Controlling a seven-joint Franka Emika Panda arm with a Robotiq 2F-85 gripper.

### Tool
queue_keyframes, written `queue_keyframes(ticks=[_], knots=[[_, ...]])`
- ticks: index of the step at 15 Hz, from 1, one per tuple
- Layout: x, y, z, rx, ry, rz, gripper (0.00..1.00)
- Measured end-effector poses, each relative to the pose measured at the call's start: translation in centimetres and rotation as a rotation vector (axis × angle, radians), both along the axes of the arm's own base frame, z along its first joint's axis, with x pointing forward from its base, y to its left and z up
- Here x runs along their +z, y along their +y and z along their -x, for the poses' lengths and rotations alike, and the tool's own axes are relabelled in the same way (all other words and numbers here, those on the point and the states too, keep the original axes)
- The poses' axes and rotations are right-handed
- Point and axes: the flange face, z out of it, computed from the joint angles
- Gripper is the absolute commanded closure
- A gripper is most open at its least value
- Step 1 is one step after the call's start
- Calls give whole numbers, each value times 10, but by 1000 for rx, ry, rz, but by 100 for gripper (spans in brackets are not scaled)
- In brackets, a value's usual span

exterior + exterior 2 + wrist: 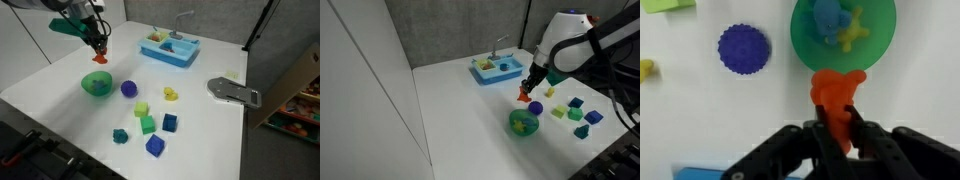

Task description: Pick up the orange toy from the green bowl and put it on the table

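Observation:
My gripper (836, 128) is shut on the orange toy (836, 95) and holds it in the air beside the green bowl (810, 55). In both exterior views the toy (99, 59) (524, 97) hangs from the gripper (98, 50) (527, 89) above the white table (60, 70) (460, 110), just off the rim of the bowl (97, 84) (524, 122). A blue toy (828, 17) and a yellow toy (853, 36) lie inside the bowl.
A purple spiky ball (129, 88) (744, 48) lies next to the bowl. Green and blue blocks (148, 124) and a small yellow toy (171, 95) lie toward the front. A blue sink tray (170, 48) (496, 69) stands at the back. A grey plate (233, 92) lies at the table edge.

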Motion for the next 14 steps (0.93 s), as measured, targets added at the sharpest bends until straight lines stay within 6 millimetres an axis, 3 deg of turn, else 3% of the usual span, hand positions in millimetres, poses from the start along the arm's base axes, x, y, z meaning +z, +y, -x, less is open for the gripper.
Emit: queue_keyframes(ticks=[4, 14], knots=[[24, -46, -10, -64, -34, 26, 92], [41, -167, -22, -218, -42, 107, 92]])
